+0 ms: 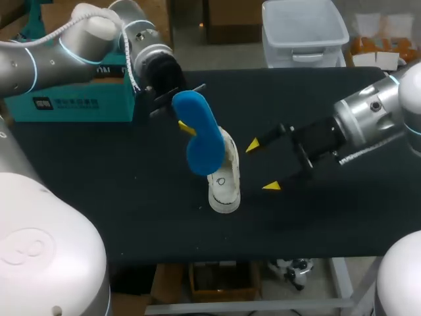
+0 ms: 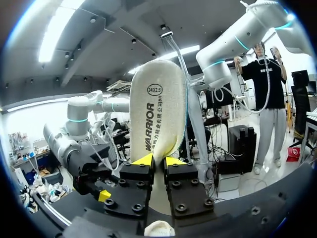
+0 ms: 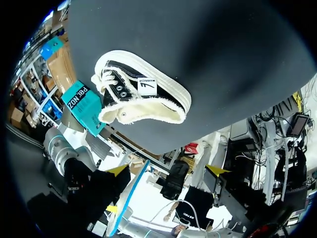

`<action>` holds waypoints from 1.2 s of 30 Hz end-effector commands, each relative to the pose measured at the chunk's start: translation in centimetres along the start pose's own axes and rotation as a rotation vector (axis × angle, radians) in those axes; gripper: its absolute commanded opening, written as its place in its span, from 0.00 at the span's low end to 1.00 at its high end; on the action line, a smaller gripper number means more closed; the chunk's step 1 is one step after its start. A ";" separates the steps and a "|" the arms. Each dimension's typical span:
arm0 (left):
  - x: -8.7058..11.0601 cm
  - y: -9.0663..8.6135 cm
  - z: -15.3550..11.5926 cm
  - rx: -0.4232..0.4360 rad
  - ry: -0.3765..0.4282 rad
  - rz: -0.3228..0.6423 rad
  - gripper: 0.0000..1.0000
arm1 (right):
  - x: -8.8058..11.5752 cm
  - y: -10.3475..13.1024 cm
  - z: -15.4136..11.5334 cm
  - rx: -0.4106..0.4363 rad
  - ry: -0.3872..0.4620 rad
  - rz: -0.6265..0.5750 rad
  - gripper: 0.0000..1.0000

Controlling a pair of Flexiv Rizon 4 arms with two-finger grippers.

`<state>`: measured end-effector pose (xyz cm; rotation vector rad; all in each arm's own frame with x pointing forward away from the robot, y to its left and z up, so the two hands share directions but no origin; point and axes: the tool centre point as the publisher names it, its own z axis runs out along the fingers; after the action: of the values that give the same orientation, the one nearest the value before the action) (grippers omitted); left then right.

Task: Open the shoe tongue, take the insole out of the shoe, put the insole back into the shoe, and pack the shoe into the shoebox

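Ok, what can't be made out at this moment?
- Head view: the insole covers much of the shoe; its tongue is unseen.
- Head view: the left arm hides the shoebox top; lid state unclear.
- Left wrist view: the left end effector blocks nearly all the shoe.

Head camera: fixed high behind robot, faces down over whole table [image 1: 99,197], farthest off. Left wrist camera: hard behind left gripper [image 2: 158,160], facing along insole [image 2: 158,109], very near. Right wrist camera: looks past right gripper [image 3: 168,170] at shoe [image 3: 141,94] near table's middle. All three share insole; head and right wrist share shoe.
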<state>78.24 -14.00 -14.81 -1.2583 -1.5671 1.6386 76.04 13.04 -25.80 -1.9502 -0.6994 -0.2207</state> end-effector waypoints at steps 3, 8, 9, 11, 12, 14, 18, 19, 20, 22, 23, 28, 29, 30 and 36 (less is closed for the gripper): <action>0.1 0.7 0.9 -0.085 0.051 0.061 0.00 | 0.8 1.1 1.3 0.023 0.000 0.049 1.00; 0.4 1.8 1.6 -0.188 0.048 0.106 0.00 | 1.0 1.4 2.2 0.046 0.026 0.069 1.00; 0.3 2.2 1.7 -0.208 0.047 0.109 0.00 | 0.9 1.6 2.4 0.059 0.036 0.072 1.00; 0.2 2.9 1.9 -0.233 0.044 0.120 0.00 | 0.7 1.8 2.7 0.072 0.047 0.077 1.00; 0.1 3.1 2.1 -0.242 0.047 0.127 0.00 | 0.6 1.9 2.9 0.080 0.049 0.082 1.00; 0.0 3.6 2.3 -0.258 0.051 0.139 0.00 | 0.4 2.0 3.3 0.086 0.054 0.093 1.00; -0.1 4.1 2.7 -0.288 0.055 0.172 0.00 | 0.2 2.2 4.0 0.109 0.075 0.102 1.00; -0.1 4.2 2.8 -0.292 0.063 0.183 0.00 | 0.2 2.2 4.1 0.111 0.077 0.102 1.00; 0.0 4.4 3.0 -0.308 0.068 0.185 0.00 | 0.2 2.3 4.3 0.116 0.080 0.104 0.92; -0.1 4.7 3.3 -0.337 0.072 0.183 0.00 | 0.2 2.3 4.5 0.137 0.099 0.094 0.89; -0.1 5.1 3.6 -0.352 0.076 0.186 0.00 | 0.3 2.3 4.8 0.151 0.105 0.090 0.76; 0.0 6.2 3.8 -0.373 0.077 0.200 0.00 | 0.4 2.6 5.4 0.198 0.127 0.082 0.48; 0.1 6.4 3.8 -0.373 0.079 0.206 0.00 | 0.5 2.6 5.6 0.202 0.128 0.081 0.48; 0.1 6.5 3.8 -0.379 0.079 0.211 0.00 | 0.6 2.6 5.7 0.207 0.130 0.078 0.49; 0.4 7.4 3.7 -0.391 0.089 0.234 0.00 | 1.2 3.0 6.2 0.232 0.149 0.065 0.47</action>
<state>76.67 -16.73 -22.31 -1.7417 -1.7870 1.4243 77.34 17.68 -29.91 -1.7474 -0.5349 -0.2431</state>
